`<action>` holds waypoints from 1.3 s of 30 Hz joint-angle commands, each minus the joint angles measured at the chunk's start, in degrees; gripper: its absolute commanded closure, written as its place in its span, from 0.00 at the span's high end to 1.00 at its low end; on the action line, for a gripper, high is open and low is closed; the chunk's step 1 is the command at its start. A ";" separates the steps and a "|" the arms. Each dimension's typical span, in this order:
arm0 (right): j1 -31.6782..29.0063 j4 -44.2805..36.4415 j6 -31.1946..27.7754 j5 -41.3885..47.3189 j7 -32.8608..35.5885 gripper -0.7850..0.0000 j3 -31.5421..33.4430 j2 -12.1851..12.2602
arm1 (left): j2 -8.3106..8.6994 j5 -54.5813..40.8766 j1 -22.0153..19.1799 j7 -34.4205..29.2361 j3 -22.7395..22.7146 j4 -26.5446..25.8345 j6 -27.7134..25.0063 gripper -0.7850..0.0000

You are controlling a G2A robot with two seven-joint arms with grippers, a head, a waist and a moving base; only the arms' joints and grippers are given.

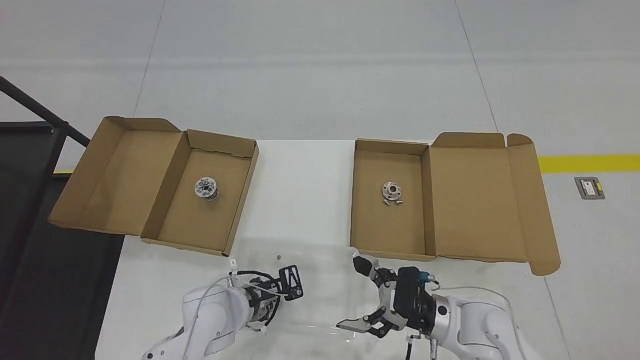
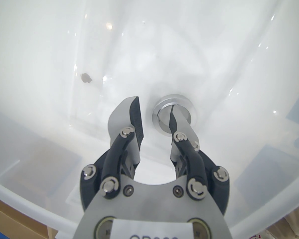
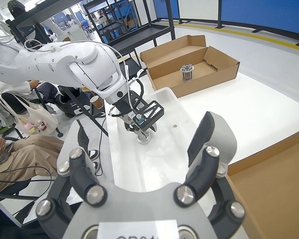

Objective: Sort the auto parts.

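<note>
The left gripper (image 2: pixel 154 108) hangs inside a translucent white bin (image 3: pixel 168 90) at the near edge of the counter (image 1: pixel 300 190), fingers spread. One tip sits in the bore of a silver ring (image 2: pixel 179 99) lying flat on the bin floor, the other just outside its wall, which looks not yet pinched. A dark speck (image 2: pixel 86 77), perhaps a chip, lies nearby. The right gripper (image 1: pixel 358 295), spread wide and holding nothing, is at the bin's right end. Farther off, the left cardboard box (image 1: pixel 190 215) holds a spool-like part (image 1: pixel 207 188), and the right cardboard box (image 1: pixel 400 228) holds a flanged part (image 1: pixel 392 192).
</note>
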 commanded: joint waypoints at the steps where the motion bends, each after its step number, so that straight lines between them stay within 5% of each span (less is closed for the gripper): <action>1: 0.04 0.19 -0.08 -0.03 -0.19 1.00 0.04 0.11 | -0.10 0.11 -0.30 -0.20 0.20 0.48 0.19 0.36; 6: 0.03 0.44 -0.03 0.06 -0.70 1.00 0.00 0.34 | -0.34 0.59 -0.93 -0.17 0.72 1.65 0.74 0.29; 12: -0.09 0.19 0.08 -0.14 -1.10 1.00 0.01 0.63 | -0.59 0.48 -1.54 -0.28 1.15 2.42 0.89 0.00; 16: -0.16 0.22 0.32 -0.13 -1.35 1.00 -0.01 0.80 | -0.53 -0.38 -1.52 0.15 0.27 0.84 0.58 0.00; 21: 0.00 0.22 0.35 0.09 -1.43 1.00 -0.17 1.01 | 0.43 -3.15 1.90 0.98 -4.26 -7.07 -1.10 0.00; 31: 0.24 -0.08 0.55 0.53 -0.70 1.00 -0.79 1.39 | 3.36 -19.49 12.76 8.58 -27.58 -23.19 -7.00 0.00; 39: 0.06 -1.17 1.39 0.67 0.27 1.00 -1.28 1.69 | 4.20 -36.55 20.03 20.33 -45.96 -24.08 -9.90 0.00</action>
